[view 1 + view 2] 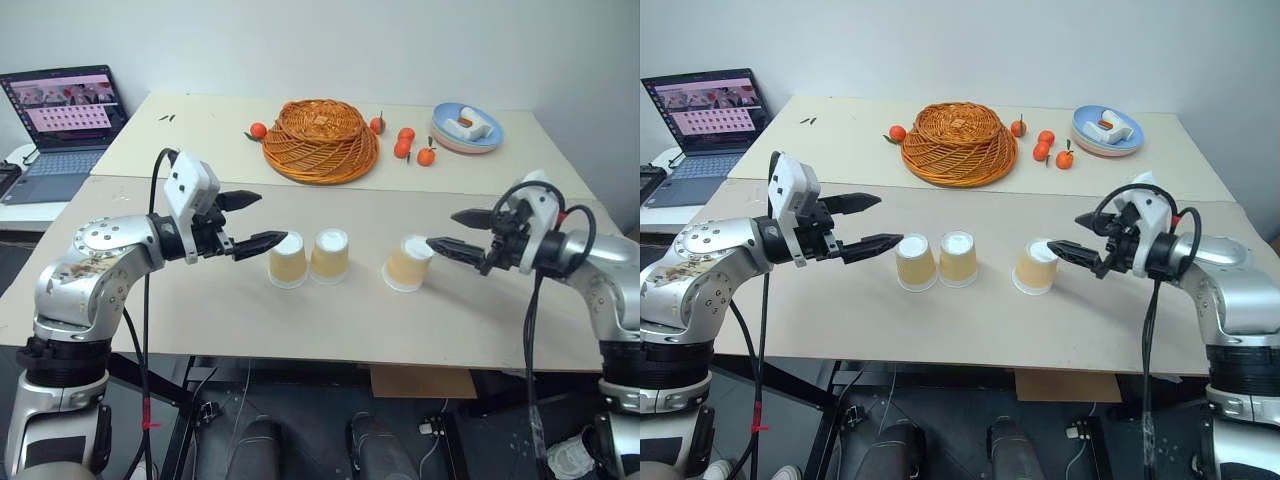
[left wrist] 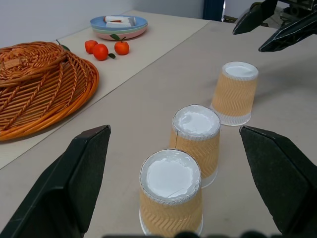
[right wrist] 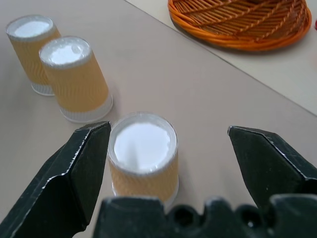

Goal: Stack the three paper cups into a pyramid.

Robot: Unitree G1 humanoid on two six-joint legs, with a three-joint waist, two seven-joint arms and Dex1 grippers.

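Paper cups, three in all, stand upside down on the pale counter [image 1: 330,320], white bases up, their long axes upright; none is stacked yet. Taking the wicker basket [image 1: 320,140] as landmark, all three sit on the robot's side of it, well apart from it: the left cup [image 1: 288,260] and the middle cup [image 1: 330,256] stand just beside each other, touching or nearly so, below the basket's near rim; the right cup [image 1: 408,264] stands alone, off toward the basket's right side, with a clear gap to the pair.

Right hand [image 1: 461,232] hangs with its two black fingers spread wide, gripping nothing; the lone right cup lies straight ahead of it, one fingertip just beside the cup's base, and the right wrist view shows the cup framed between the fingers. Left hand [image 1: 252,221] is likewise wide open and empty, its lower fingertip just beside the left cup's top, the pair lined up ahead of it.

Judged from this, the pair already forms a base row; the right hand is plainly nearer the odd cup, which would have to be lifted and set across the two bases.

Also counted beyond the cups: one basket, five small oranges [image 1: 402,147] around it, one stack of plates [image 1: 467,130] to the basket's right, one laptop [image 1: 62,120] far to its left.
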